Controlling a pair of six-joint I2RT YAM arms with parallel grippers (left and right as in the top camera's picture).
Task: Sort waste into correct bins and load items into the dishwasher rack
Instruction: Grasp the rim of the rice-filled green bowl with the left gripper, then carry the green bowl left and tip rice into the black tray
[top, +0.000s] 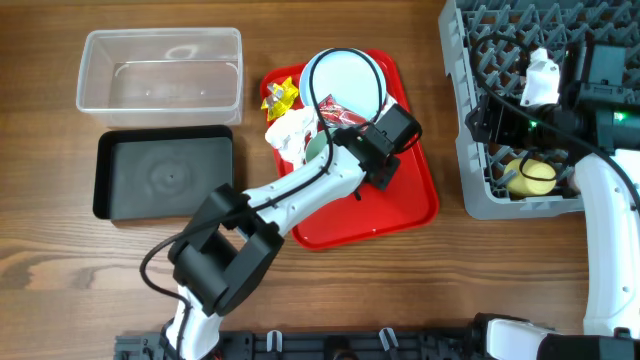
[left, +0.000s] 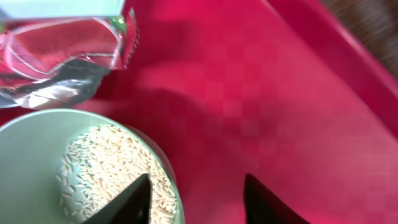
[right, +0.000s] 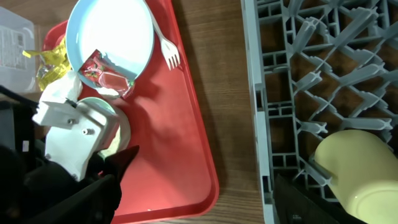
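Red tray (top: 405, 215) noted at centre of overhead frame, set slightly askew to frame edges. Flat, glossy, low raised rim, rounded corners. Lower right part seen bare. L. wrist view: most of frame filled by tray floor, rim seen crossing upper right corner. Wooden table (top: 60, 290) noted under everything: mid-brown, grain running left-right. R. wrist view: strip of wood seen just right of tray rim.

Robot lab bench set up as a mock dish-clearing station. Wood-grain table (top: 60, 270), with left arm (top: 310, 190) and right arm (top: 605, 230) based at its near edge. Grey dishwasher rack (top: 520, 207) at right edge, red tray (top: 400, 215) mid-table, clear tub (top: 160, 85) and black tub (top: 165, 175) toward left edge.
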